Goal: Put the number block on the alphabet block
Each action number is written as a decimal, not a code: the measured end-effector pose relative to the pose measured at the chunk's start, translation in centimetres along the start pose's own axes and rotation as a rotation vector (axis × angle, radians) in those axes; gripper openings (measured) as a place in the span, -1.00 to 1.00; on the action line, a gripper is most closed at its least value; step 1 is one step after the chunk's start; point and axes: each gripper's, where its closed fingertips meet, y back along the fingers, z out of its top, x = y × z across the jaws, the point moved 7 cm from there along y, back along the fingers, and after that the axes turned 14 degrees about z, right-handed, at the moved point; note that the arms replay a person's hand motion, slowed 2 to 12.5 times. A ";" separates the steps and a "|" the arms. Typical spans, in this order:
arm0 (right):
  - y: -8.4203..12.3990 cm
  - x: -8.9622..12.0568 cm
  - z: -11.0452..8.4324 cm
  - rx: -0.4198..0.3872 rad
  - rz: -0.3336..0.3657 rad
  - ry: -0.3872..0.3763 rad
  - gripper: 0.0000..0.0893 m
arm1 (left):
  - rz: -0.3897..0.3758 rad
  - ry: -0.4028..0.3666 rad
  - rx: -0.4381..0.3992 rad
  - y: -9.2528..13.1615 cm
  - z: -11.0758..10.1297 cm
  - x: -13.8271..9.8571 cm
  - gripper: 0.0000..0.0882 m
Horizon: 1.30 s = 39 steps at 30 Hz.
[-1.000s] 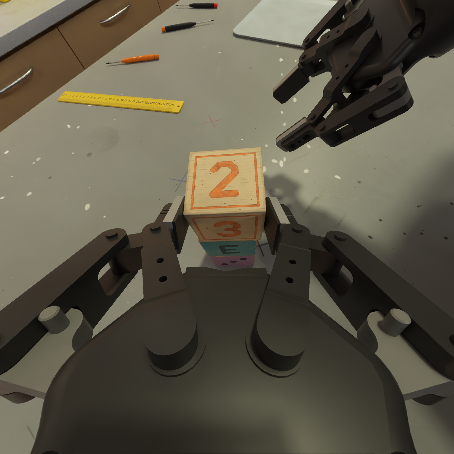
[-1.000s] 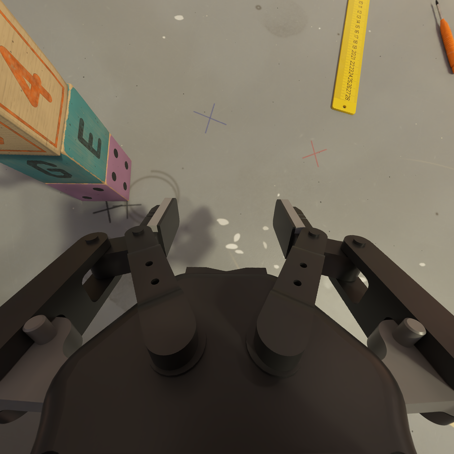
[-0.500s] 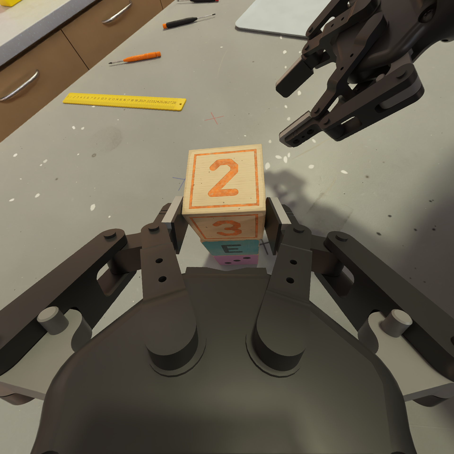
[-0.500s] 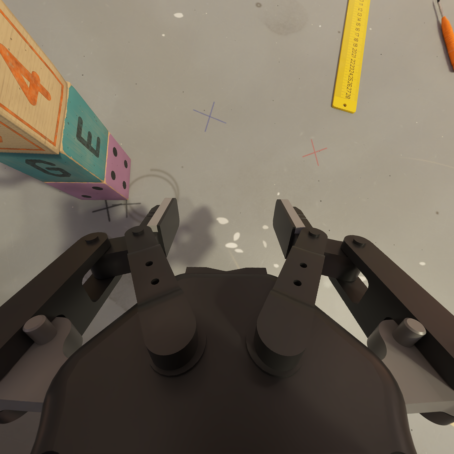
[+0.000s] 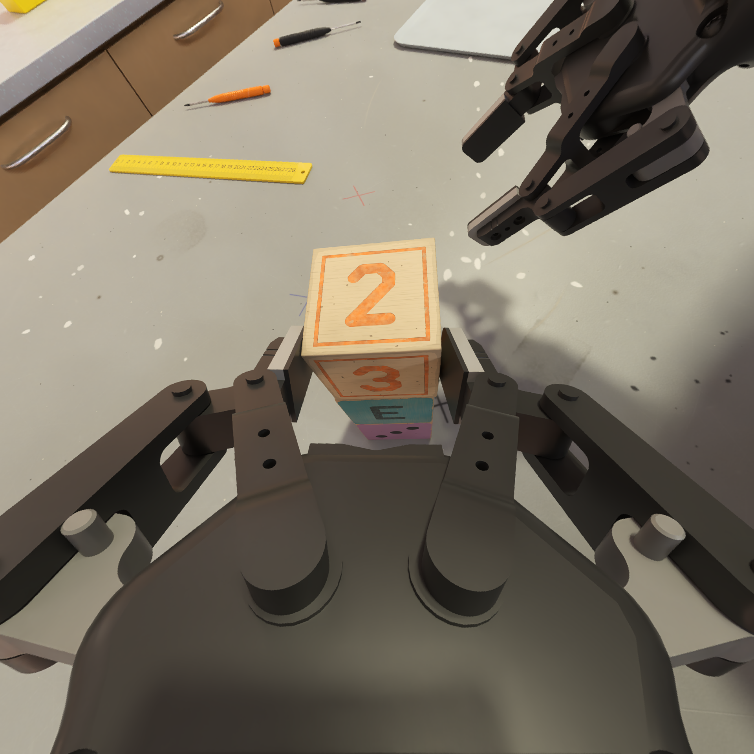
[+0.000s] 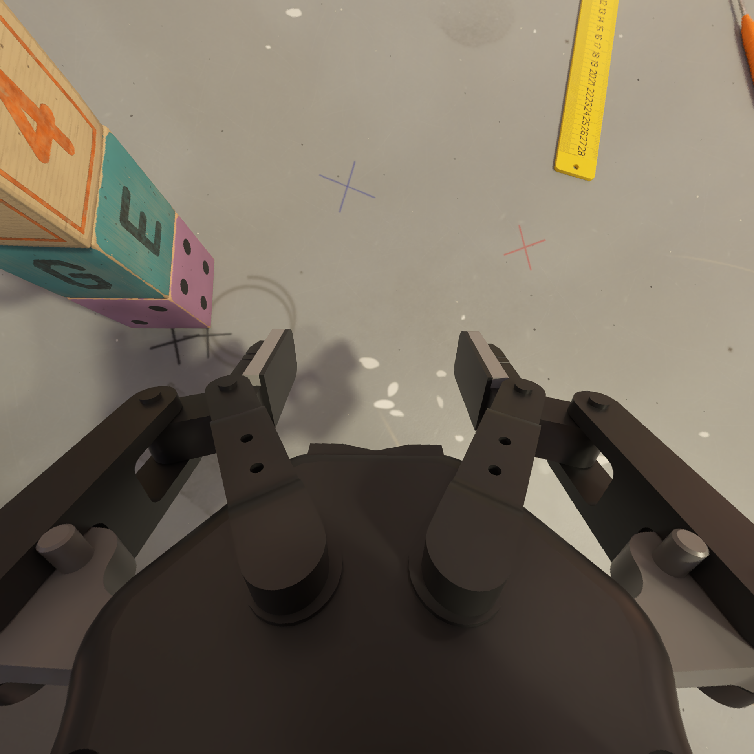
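The pale wooden number block [image 5: 372,300] sits atop the teal alphabet block [image 5: 385,412], left gripper [image 5: 372,367] closed on the number block; right gripper [image 6: 373,369] open, yellow ruler [image 5: 210,168] upper left.

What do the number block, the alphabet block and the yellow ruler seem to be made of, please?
Number block: pale bare wood with visible grain and matte orange print. Alphabet block: probably wood too, under worn teal paint with pale rubbed edges. Yellow ruler: smooth, uniform yellow, likely plastic, though painted metal is possible.
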 end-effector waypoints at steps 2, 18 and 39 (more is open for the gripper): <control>0.0 0.0 0.0 0.003 -0.001 -0.002 0.55 | 0.001 -0.001 0.001 0.0 0.0 0.0 0.26; -0.3 0.2 0.0 0.025 -0.038 -0.014 0.64 | 0.000 0.001 -0.006 0.1 0.0 -0.1 0.30; -0.9 2.0 0.9 -0.001 -0.017 -0.239 0.59 | 0.026 0.032 -0.109 1.9 1.5 0.7 0.88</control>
